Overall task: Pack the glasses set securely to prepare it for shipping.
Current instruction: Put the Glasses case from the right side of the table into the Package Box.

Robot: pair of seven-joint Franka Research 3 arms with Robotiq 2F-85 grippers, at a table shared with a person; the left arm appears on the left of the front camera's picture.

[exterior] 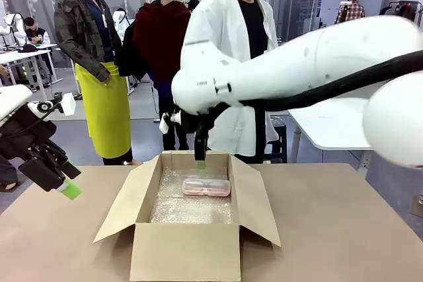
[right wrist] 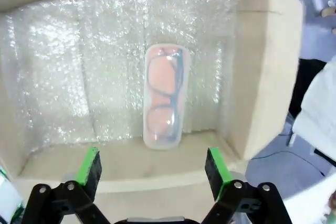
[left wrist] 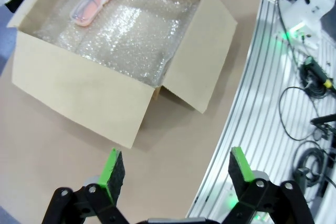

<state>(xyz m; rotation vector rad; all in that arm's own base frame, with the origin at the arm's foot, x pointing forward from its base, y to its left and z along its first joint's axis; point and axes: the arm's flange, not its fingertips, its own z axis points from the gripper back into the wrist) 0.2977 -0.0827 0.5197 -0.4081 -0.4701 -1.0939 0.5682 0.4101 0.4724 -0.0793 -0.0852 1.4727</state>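
Both sets of jaws are standing wide apart and gripping nothing. The right gripper is hanging over the far end of the box, green pads pointing down, with a clear gap between it and the pink case right below. The left gripper is hovering off the left side of the table, well apart from the box, and it's looking at the box's near corner from outside. Count-wise, that's two grippers, one cardboard box, one layer of bubble wrap lining its floor and walls, and one glasses case lying in it. The case is a small oblong thing with rounded ends in see-through pale pink plastic, and one pair of dark-framed glasses is showing through the lid, lenses looking pinkish. It's lying flat on the bubble wrap at the far end of the box, a little short of the far wall and up against the right one. In the front view its long axis is running left to right across the box, parallel to that far wall. In the right wrist view it's running up and down the picture, so it's crossing the line between the two pads. The box's two side flaps are folding outward, and a person in a white coat is standing at the far side.
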